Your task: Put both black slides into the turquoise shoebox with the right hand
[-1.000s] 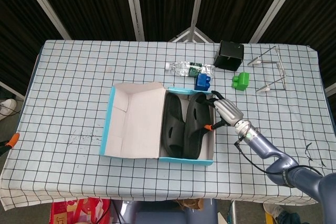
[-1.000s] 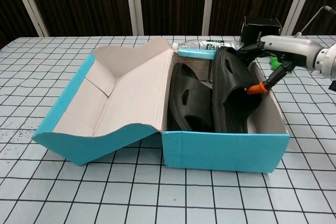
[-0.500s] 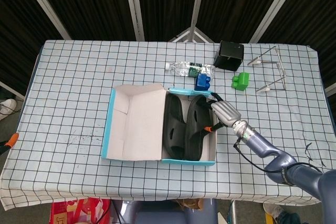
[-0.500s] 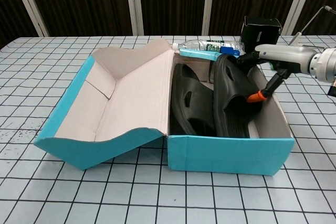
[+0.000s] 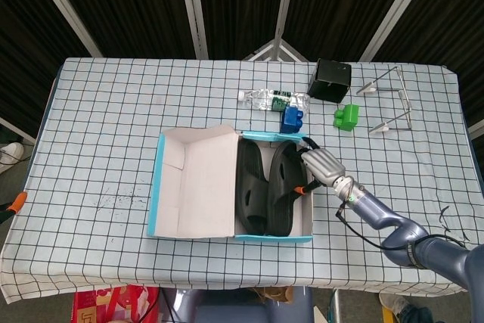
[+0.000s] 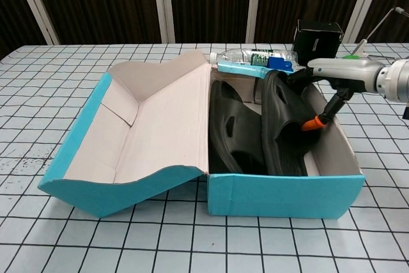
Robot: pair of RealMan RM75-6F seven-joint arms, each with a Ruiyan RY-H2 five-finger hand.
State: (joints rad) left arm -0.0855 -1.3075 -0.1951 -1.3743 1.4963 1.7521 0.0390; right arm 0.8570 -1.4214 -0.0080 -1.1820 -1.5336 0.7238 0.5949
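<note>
2 black slides (image 5: 265, 185) are inside the open turquoise shoebox (image 6: 281, 193). The right robot hand (image 5: 318, 166) grasps the right-side slide (image 6: 284, 126) at its upper edge.

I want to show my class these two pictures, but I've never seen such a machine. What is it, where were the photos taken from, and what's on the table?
It is a two-armed robot steered by a person. One picture looks down from its head, the other looks forward from its chest. Only the right hand shows clearly; the left is mostly out of view. On the checked table stands an open turquoise shoebox with both black slides inside: the left slide and the right slide, which stands on edge. The hand's fingers reach into the box against that right slide; whether they grip it is unclear. Behind lie a water bottle, a blue block, a green block, a black box and a wire stand.
</note>
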